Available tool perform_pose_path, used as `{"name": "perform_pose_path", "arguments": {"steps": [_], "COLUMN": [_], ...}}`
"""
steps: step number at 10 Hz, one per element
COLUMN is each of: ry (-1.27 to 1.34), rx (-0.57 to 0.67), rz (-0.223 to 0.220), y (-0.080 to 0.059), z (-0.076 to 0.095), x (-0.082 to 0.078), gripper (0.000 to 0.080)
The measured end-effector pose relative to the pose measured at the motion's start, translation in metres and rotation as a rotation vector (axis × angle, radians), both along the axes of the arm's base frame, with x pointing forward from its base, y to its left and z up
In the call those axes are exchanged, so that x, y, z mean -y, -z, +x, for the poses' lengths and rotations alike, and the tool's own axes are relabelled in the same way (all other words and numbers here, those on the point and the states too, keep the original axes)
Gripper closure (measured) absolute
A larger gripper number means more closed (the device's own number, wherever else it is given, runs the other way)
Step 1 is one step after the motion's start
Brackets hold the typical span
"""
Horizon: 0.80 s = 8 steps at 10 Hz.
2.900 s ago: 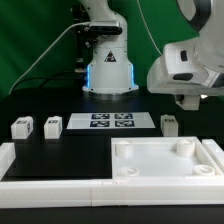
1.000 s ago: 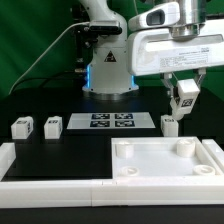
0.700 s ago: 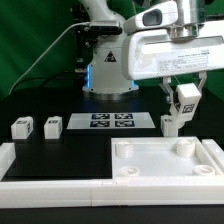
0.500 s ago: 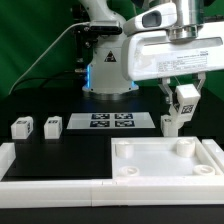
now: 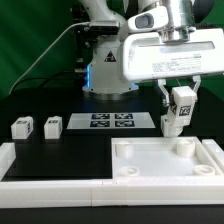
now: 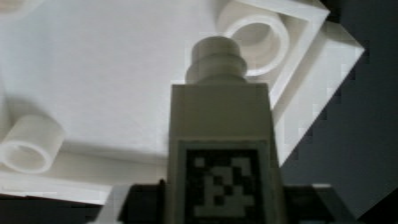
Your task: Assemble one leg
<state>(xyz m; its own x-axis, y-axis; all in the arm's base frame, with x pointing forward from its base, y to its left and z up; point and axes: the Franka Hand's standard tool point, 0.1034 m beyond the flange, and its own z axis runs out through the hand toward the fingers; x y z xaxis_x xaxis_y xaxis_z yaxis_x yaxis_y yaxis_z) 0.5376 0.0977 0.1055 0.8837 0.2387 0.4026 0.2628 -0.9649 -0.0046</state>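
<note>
**Gripper clamps 1 leg over tray corner**

The Panda's gripper (image 5: 180, 97) is closed on 1 white leg (image 5: 173, 120). The leg is held tilted, just behind the white tray (image 5: 165, 172) on the exterior view's right. In the wrist view, the leg's stepped tip points toward a round corner socket (image 6: 260, 40). 3 other legs (image 5: 19, 127) (image 5: 52, 125) stand on the black table (image 5: 70, 155), beside the marker board (image 5: 111, 121).

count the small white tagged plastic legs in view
4: one white plastic block-shaped leg in the tool, one on the table beside it, two at the exterior view's left; the outermost may be two.
</note>
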Motion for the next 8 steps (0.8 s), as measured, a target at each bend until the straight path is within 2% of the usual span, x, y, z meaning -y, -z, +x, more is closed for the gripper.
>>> {"name": "perform_pose_path", "arguments": {"steps": [4, 6, 7, 8], "ry": [-0.001, -0.010, -0.029, -0.041], "rx": [0.037, 0.053, 0.081, 0.106], "rz": [0.011, 0.020, 0.014, 0.008], "y": [-0.002, -0.006, -0.007, -0.003], "z": [0.034, 0.053, 0.063, 0.066], "x": [-0.003, -0.014, -0.014, -0.011], "gripper": [0.0506, 0.0506, 0.0506, 0.0506]}}
